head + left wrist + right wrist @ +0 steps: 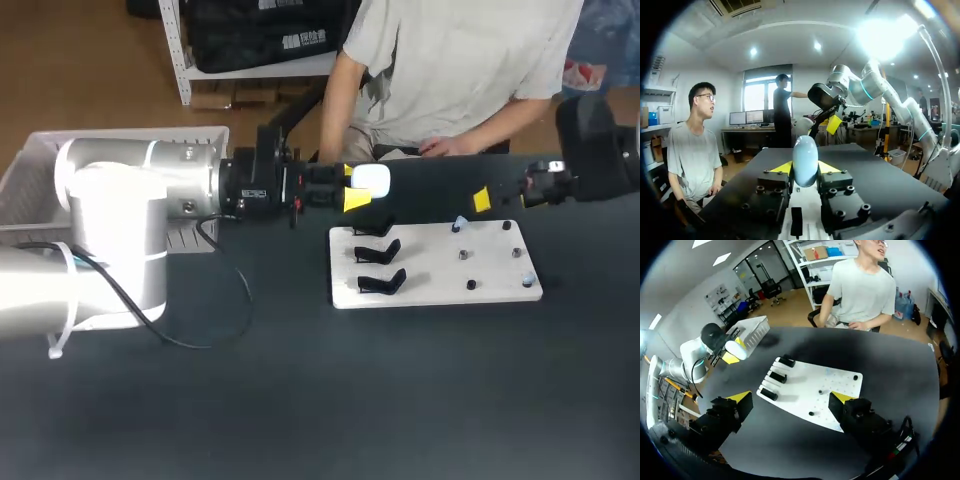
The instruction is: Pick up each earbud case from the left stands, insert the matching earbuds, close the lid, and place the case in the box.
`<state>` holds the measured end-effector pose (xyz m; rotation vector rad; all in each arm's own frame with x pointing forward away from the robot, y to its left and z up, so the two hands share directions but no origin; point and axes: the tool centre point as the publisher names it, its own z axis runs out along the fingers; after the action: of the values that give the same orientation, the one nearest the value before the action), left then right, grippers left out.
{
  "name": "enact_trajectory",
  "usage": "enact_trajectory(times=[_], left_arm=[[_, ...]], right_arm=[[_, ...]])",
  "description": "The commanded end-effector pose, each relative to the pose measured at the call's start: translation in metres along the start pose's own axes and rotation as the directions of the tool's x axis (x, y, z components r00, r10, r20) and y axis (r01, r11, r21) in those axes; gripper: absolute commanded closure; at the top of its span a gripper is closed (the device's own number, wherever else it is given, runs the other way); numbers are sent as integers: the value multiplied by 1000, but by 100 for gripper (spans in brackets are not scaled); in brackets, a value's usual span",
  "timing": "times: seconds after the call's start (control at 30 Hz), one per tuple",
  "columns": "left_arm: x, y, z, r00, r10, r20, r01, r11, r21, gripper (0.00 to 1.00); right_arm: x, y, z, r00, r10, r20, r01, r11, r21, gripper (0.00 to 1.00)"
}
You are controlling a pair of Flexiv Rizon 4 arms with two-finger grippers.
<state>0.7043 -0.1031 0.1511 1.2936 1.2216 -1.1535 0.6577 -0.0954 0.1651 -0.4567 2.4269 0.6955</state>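
Observation:
My left gripper point(352, 185) hangs over the table's far side, left of the white board point(435, 292), shut on a white earbud case point(372, 180). In the left wrist view the rounded case point(805, 160) stands upright between the yellow tips. The board's three black stands point(378, 253) are all bare. Small earbuds point(464, 255) sit on pegs on the board's right half. My right gripper point(482, 199) hovers by the board's far right corner. In the right wrist view it point(791, 399) is open and holds nothing, high above the board point(840, 385).
A white basket point(30, 165) stands at the far left, partly behind my left arm. A black cable point(215, 320) loops over the table near that arm. A person sits at the far side, one hand point(445, 148) at the table's edge.

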Motion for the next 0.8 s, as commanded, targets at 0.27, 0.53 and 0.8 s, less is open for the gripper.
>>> enact_trajectory(times=[0.27, 0.53, 0.8], left_arm=[[5, 0, 8, 1000, 0, 7, 0, 1000, 16, 100], [5, 0, 9, 1000, 5, 4, -5, 1000, 21, 100], [5, 0, 9, 1000, 5, 4, -5, 1000, 21, 100]], right_arm=[[-10, 32, 22, 997, -56, -45, 56, 998, -16, 0], [-18, 48, 34, 994, -91, -67, 89, 996, -26, 0], [-31, 58, 51, 992, -88, -87, 87, 996, -18, 0]])
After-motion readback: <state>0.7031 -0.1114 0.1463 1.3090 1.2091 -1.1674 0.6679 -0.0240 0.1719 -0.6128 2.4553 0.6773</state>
